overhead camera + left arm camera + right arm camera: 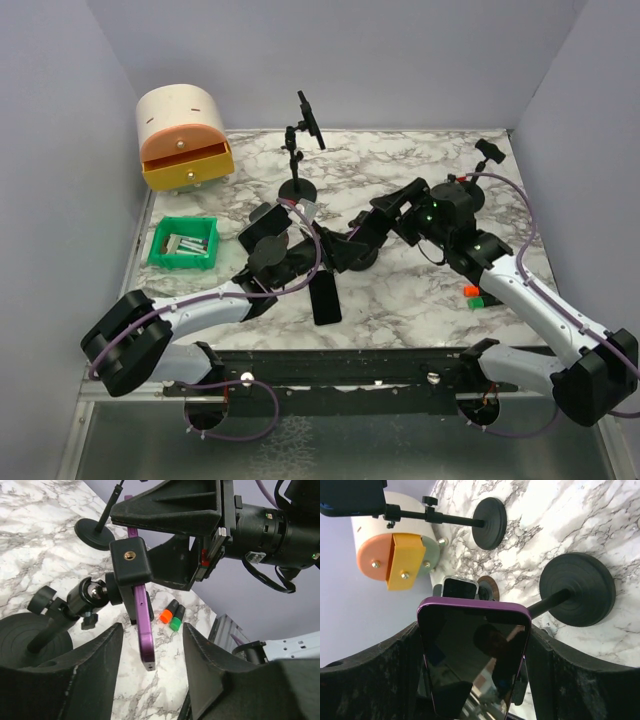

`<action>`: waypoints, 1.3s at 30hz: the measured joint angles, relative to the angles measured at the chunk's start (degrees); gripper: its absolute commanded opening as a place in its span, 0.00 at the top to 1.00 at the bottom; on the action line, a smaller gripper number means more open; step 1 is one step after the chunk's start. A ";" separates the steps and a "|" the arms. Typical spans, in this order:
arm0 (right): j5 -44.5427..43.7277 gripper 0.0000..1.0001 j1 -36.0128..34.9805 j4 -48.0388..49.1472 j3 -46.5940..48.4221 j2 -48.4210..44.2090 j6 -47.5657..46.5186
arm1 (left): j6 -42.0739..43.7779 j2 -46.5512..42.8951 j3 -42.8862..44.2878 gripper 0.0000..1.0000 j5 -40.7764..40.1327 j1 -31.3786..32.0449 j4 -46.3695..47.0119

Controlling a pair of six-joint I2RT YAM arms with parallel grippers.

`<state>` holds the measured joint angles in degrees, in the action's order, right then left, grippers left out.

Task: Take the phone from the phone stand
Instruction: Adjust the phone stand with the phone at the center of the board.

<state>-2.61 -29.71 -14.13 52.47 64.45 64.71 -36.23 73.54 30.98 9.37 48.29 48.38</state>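
Presently two grippers meet at the near phone stand point(75, 605).
The right gripper point(475, 630) pinches the purple phone point(472, 655) by its long edges, to pull it from the clamp where it sits. The left gripper point(150, 635), half open, straddles the phone's end, likely to grip it. Several stands; a far stand point(297, 190) holds a dark phone point(311, 119).

Robot lab test cell: plain lilac partition walls point(60, 100) box in a marble-print tabletop point(400, 165); left arm point(190, 312) and right arm point(530, 300) bolted to a metal rail point(340, 362), lower frame edge, purple cables point(272, 398) exposed.

Marble table point(420, 300) carries green bin point(183, 243), drawer box point(184, 137) — phone stand point(577, 587)
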 measured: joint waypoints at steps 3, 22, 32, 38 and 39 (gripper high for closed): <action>0.00 1.00 0.15 1.73 -2.45 -1.25 3.65 | 0.48 0.33 0.00 0.60 -0.87 0.22 0.52; -2.25 0.05 0.48 1.68 -5.88 -5.77 5.75 | 2.43 3.19 1.44 1.00 -3.74 1.27 1.31; -2.23 0.00 0.42 -8.74 -2.01 -10.12 -10.62 | 2.86 4.42 4.74 1.00 -3.15 1.01 -1.81; -2.80 0.02 0.39 -14.64 1.99 -11.78 -22.80 | 2.93 4.81 7.08 1.00 -0.46 -0.35 -5.22; -3.13 0.03 0.39 -15.10 2.40 -12.61 -25.09 | 2.95 4.90 7.61 1.00 0.66 -0.72 -6.05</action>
<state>-5.74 -29.32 -29.23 54.87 51.83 39.62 -33.28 78.43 38.59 10.02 47.57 42.33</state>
